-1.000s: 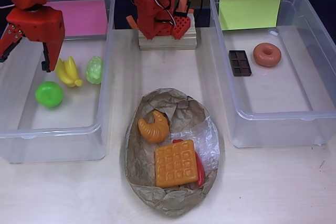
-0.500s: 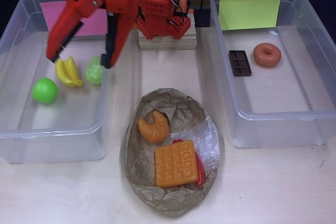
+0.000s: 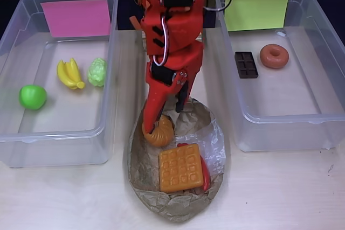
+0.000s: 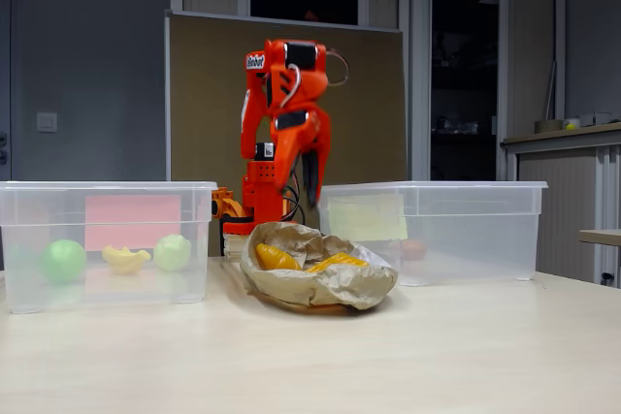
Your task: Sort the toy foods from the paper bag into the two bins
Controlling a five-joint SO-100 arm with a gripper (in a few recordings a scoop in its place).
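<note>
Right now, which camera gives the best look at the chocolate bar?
The overhead view: the chocolate bar lies flat in the bin with the yellow-green label, beside the donut, and its squares are plain. In the fixed view, that bin's cloudy wall hides it; only a faint orange blur shows.

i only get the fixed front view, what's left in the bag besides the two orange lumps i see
Observer: A croissant, a waffle, and a red chili peeking out from under the waffle's right edge.
Operator: open or shut up there
Observer: The claw is open, one finger at the croissant's top left.
Operator: and on my right
Observer: The yellow-green-labelled bin holds a chocolate bar and a donut.
</note>
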